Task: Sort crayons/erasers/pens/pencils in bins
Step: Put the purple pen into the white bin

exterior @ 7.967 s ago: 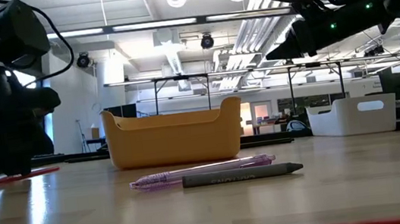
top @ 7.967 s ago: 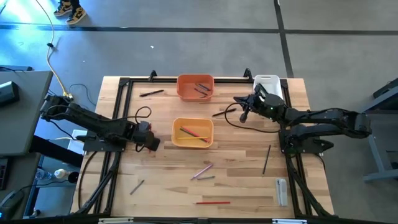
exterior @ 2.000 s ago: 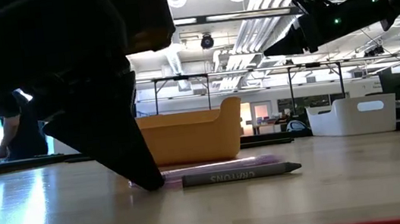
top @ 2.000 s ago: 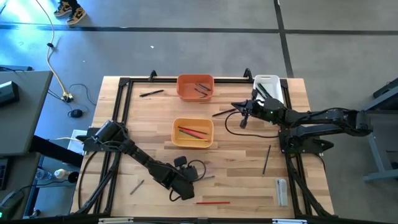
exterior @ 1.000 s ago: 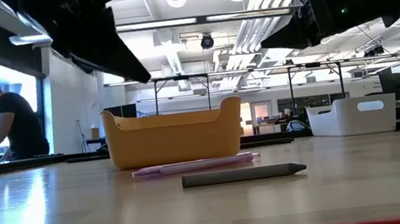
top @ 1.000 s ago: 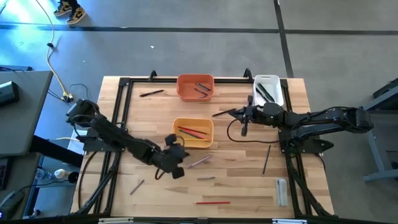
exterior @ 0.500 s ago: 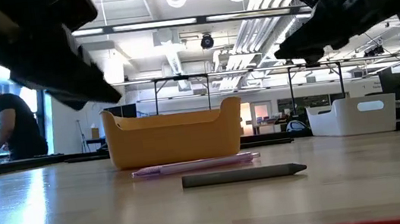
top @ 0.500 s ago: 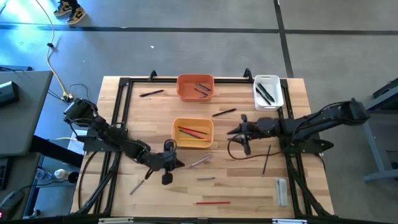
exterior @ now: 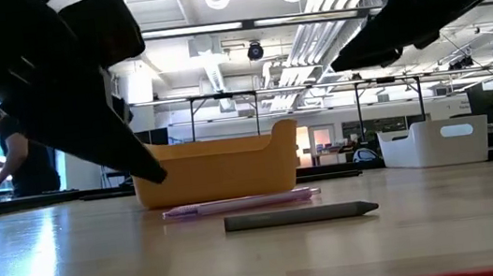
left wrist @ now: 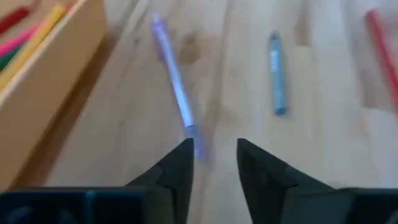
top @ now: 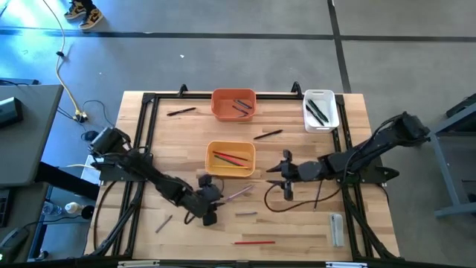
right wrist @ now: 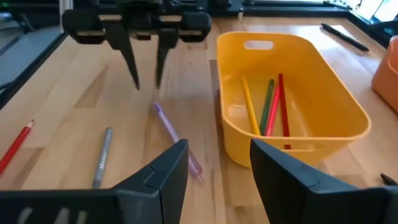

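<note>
L gripper (left wrist: 213, 149) open over purple pen (left wrist: 175, 93).

free: bare wood around pink pen (top: 238, 194) | obstacle: yellow bin (top: 230, 158) beside it | grey crayon (top: 246, 213) near

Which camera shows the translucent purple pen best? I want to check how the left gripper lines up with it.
The right wrist view: the translucent purple pen lies whole, with the open left gripper above its far end. The left wrist view blurs it; the high view shows a thin streak; the low view shows it side-on.
</note>
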Robot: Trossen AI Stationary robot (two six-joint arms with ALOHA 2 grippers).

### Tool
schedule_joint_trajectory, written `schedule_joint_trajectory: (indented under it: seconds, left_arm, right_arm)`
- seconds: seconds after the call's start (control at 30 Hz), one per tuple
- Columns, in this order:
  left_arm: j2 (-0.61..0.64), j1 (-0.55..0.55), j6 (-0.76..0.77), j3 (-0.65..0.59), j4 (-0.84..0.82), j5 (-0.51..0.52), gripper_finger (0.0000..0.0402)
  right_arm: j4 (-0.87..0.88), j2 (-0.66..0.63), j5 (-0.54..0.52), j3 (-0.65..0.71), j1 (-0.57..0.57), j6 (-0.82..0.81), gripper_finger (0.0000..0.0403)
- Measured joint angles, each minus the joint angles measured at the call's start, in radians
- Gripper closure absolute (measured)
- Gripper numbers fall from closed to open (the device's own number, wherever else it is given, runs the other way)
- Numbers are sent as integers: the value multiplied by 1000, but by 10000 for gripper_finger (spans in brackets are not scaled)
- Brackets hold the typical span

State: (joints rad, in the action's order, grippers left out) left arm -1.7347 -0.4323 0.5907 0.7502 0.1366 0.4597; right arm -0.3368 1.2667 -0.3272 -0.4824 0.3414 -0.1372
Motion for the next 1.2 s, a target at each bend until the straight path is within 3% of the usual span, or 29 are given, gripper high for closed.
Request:
schedule_joint_trajectory:
  seconds: [0.17, 0.33, 0.53, 0.77, 0.9, 1.2]
  left_arm:
    - [-78, -7, 1, 70, -77, 87, 255]
    - [-144, -2, 8, 98, -64, 83, 254]
    - [-186, 13, 20, 108, -55, 83, 289]
    - [-196, 18, -6, 108, -47, 73, 386]
    - [-199, 18, -7, 107, -31, 80, 387]
    - [-202, 20, -31, 105, -1, 103, 398]
  right_arm:
    - [22, 5, -78, -25, 54, 6, 237]
    - [32, -2, -109, -28, 92, 6, 237]
    - [43, 5, -140, -28, 104, 6, 237]
    - [65, 104, -140, -38, 105, -22, 237]
    - [79, 217, -107, -93, 104, -40, 227]
    - [234, 437, -30, -291, 103, -60, 156]
